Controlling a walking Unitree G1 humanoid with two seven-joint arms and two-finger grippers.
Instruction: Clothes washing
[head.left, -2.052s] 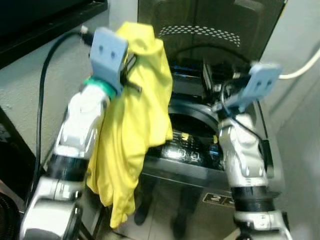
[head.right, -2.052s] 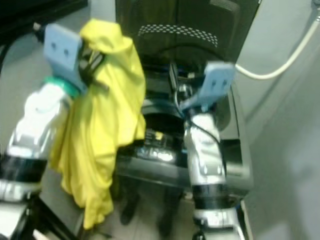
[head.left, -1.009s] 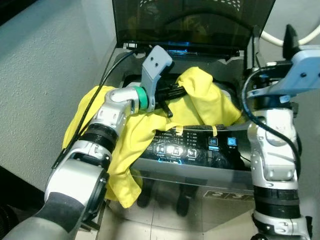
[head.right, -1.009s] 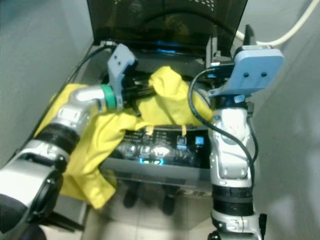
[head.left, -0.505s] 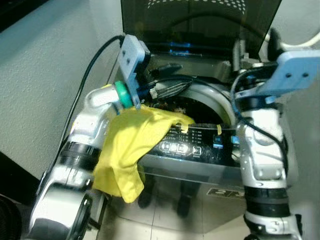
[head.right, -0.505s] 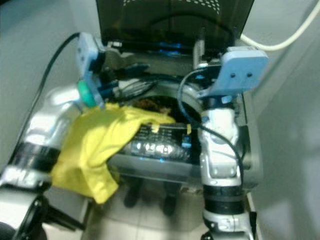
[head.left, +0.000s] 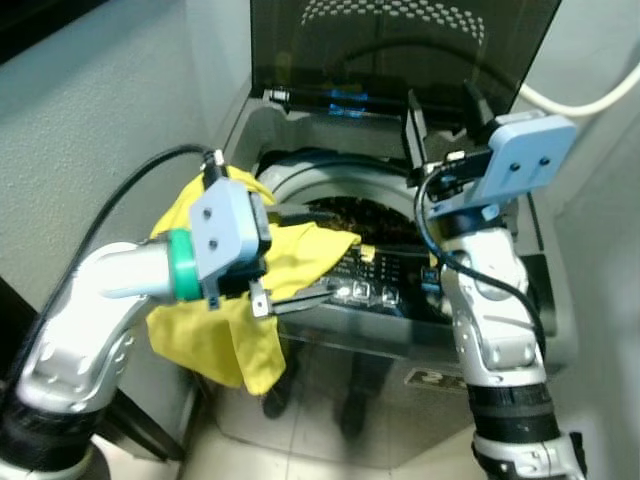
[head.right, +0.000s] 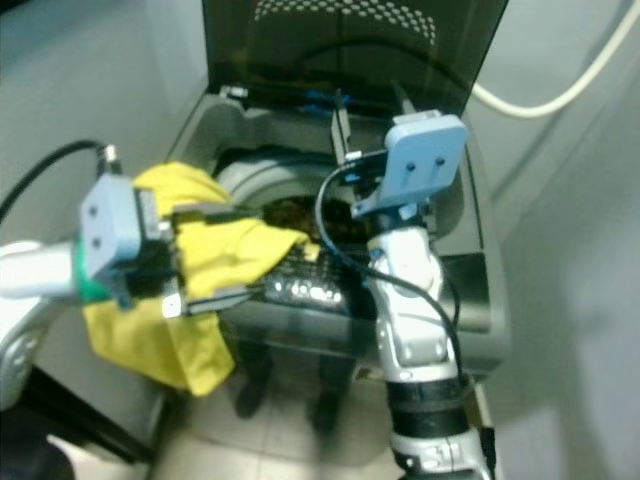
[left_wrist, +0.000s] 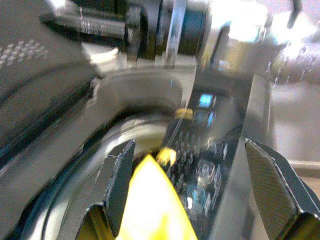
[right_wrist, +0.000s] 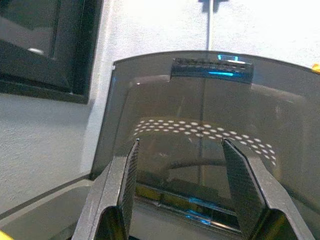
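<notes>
Crumpled yellow cloth garment (head.left: 240, 300) draped over grey top-loading washing machine (head.left: 300, 130) rim at 9 o'clock, left gripper (left_wrist: 200, 200) spread wide above it, empty, right gripper (right_wrist: 180, 200) parted, empty, facing raised dark lid (right_wrist: 200, 140)

Both arms are silver, smooth jointed shells with black ribbed collars near the base. The left arm (head.left: 90, 300) carries a green ring at the wrist and a thick black cable looping off it. Each wrist wears a pale blue-grey camera block (head.left: 528, 160) with two small dark screw holes. Long black fingers (right_wrist: 120, 185), textured like carbon weave.
</notes>
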